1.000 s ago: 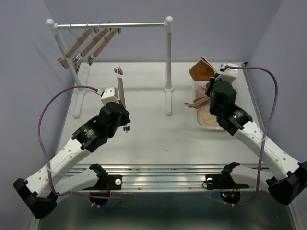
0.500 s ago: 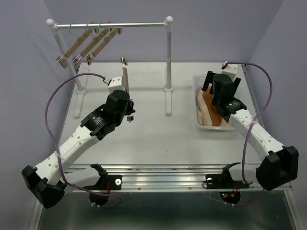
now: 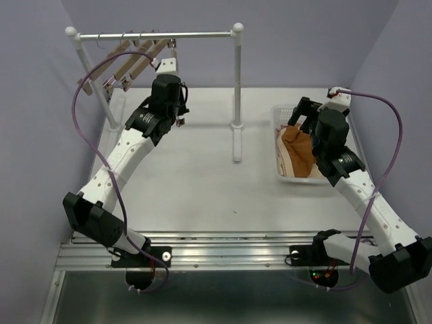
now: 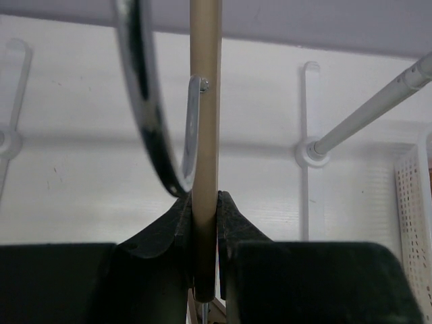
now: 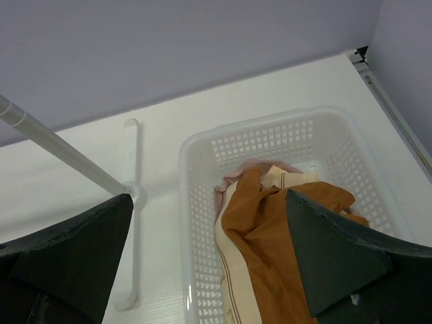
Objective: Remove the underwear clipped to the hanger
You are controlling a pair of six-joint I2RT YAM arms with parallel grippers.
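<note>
**Tally around the clothes rack**

One white clothes rack with a metal rail [image 3: 155,34] is seen. Three wooden clip hangers [image 3: 101,69] are counted on its rail's left end, and a fourth wooden hanger [image 4: 204,135] is seen beside them. Right of the rack, one white perforated plastic basket [image 5: 196,223] is found. Three underwear pieces are counted in it: one orange-brown garment [image 5: 270,236], one cream-beige garment [image 5: 233,277] and one pale pink garment [image 5: 226,185], barely showing. Two white robot arms are counted, a left arm [image 3: 121,158] and a right arm [image 3: 364,192].

Camera layout: overhead plus two wrist views
The table [image 3: 202,189] is seen from high behind; the hanger [image 4: 204,135] is framed very closely by the left wrist; the basket [image 5: 192,202] is shared by right-wrist and overhead views.
</note>
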